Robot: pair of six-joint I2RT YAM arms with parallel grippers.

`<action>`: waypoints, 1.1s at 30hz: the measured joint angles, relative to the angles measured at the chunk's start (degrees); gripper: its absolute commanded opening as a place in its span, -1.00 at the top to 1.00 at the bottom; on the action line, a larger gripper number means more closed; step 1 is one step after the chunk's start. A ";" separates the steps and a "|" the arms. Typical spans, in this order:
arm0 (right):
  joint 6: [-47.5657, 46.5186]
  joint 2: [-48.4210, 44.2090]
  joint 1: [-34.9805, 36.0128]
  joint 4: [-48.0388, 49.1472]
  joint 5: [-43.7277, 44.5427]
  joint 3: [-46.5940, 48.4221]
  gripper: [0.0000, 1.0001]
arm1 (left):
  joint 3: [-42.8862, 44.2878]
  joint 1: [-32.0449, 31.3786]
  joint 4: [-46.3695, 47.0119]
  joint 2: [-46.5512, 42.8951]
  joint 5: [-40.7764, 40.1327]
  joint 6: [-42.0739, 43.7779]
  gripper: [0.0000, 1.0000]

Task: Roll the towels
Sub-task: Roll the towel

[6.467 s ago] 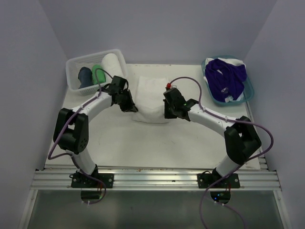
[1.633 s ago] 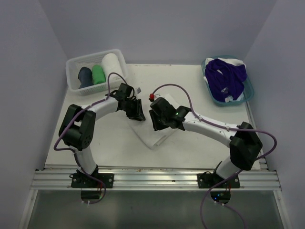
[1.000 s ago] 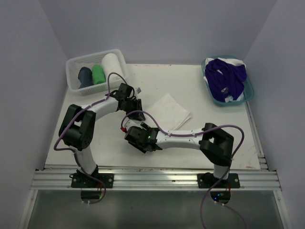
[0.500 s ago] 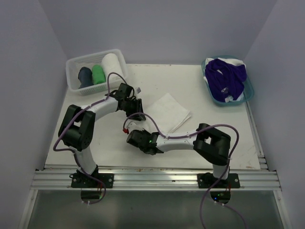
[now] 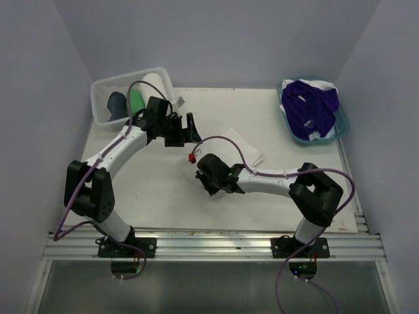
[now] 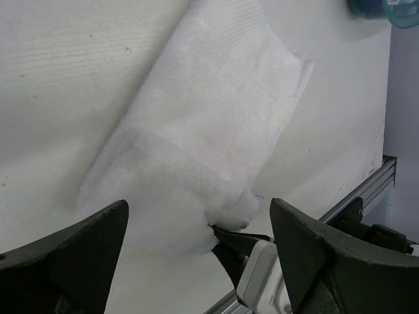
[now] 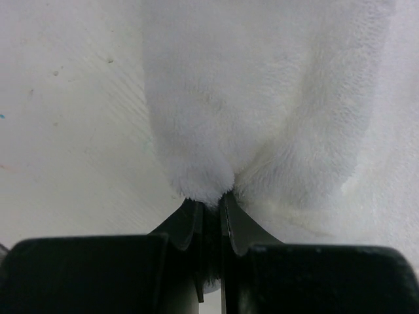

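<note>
A white towel (image 5: pixel 237 148) lies folded flat on the table, seen up close in the left wrist view (image 6: pixel 203 124). My right gripper (image 5: pixel 211 168) is shut on the towel's near corner (image 7: pixel 196 176), with the cloth bunched between its jaws. That gripper's fingers (image 6: pixel 239 241) also show at the bottom of the left wrist view. My left gripper (image 5: pixel 188 127) hovers open just left of the towel, with nothing between its fingers (image 6: pixel 91 248). A purple towel (image 5: pixel 311 104) is heaped in the light blue tub (image 5: pixel 342 127). Rolled navy (image 5: pixel 116 104), green (image 5: pixel 135 101) and white (image 5: pixel 156 84) towels stand in the white basket (image 5: pixel 101 86).
The basket sits at the back left corner and the tub at the back right. Walls close in the table on the left, back and right. A metal rail (image 5: pixel 209 245) runs along the near edge, holding both arm bases.
My left gripper has opened, let go of the towel and risen. My right gripper has moved down and left and closed on the towel's corner.
</note>
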 measured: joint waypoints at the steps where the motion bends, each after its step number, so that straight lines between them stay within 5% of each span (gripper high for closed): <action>1: 0.52 -0.46 -0.63 0.76 -1.46 -0.70 1.00 | 0.00 0.52 -0.11 -1.03 -0.11 -0.35 -0.76; 5: 2.40 -1.20 -2.51 3.21 -6.75 -2.51 1.00 | -2.25 3.52 0.35 -7.23 -1.86 -3.02 -0.64; 13: 6.03 -1.66 -4.24 6.56 -13.49 -4.35 1.00 | -17.55 4.17 5.68 -15.63 -3.13 -10.16 -0.84; 21: 8.44 -2.01 -6.23 8.04 -17.68 -5.29 1.00 | -28.13 0.17 10.43 -13.55 -4.68 -17.16 -0.83; 33: 8.72 -3.17 -7.06 8.07 -19.45 -6.19 1.00 | -29.18 -0.13 21.22 -3.89 -10.03 -21.97 -0.68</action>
